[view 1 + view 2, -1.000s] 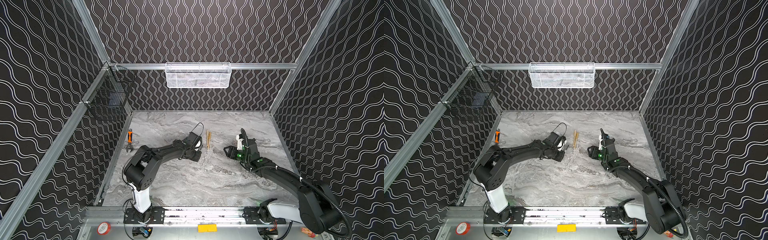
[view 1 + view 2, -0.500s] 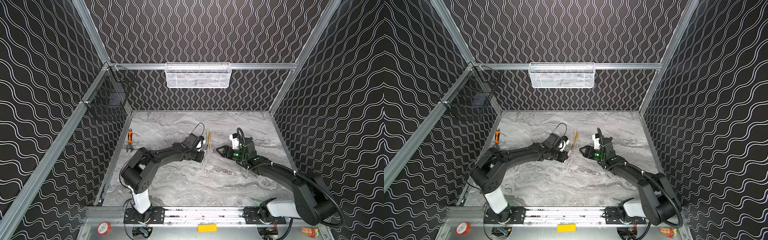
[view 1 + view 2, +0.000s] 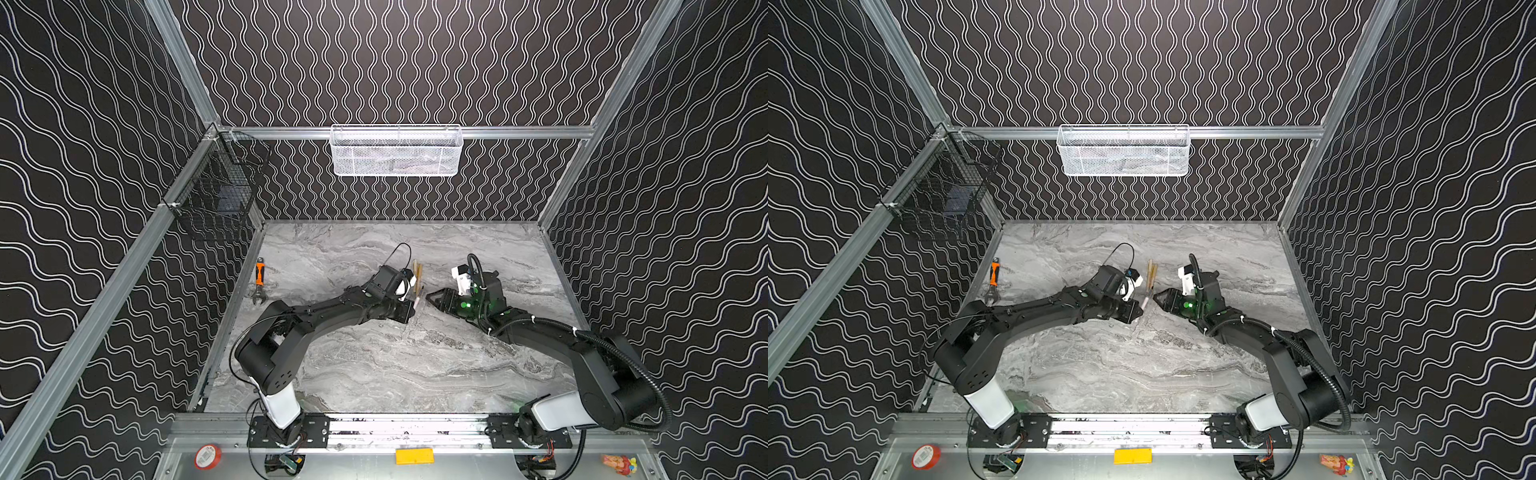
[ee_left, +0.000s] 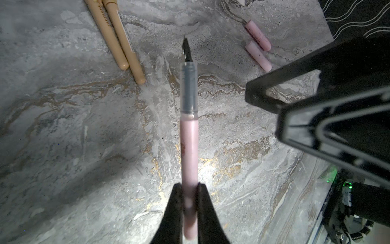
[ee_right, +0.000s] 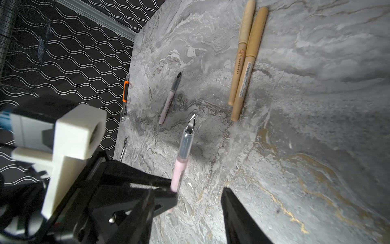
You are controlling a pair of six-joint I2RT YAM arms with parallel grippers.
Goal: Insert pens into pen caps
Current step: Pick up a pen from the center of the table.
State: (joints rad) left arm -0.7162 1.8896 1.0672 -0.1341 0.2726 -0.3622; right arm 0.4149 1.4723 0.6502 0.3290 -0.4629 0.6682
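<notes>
One pink pen [image 4: 189,147] | gripped by left tool [image 4: 190,187] | nib toward back wall [image 3: 374,195]

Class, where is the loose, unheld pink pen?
In the right wrist view the loose pink pen lies on the robot's left, between the orange-handled wrench and the tan pens.

Both top views: high, front, looking down on whole worktop [image 3: 374,374], near-identical. Wrist cams: close, low over worktop, both catching the held pink pen [image 4: 189,147] and tan pens [image 5: 251,52].
</notes>
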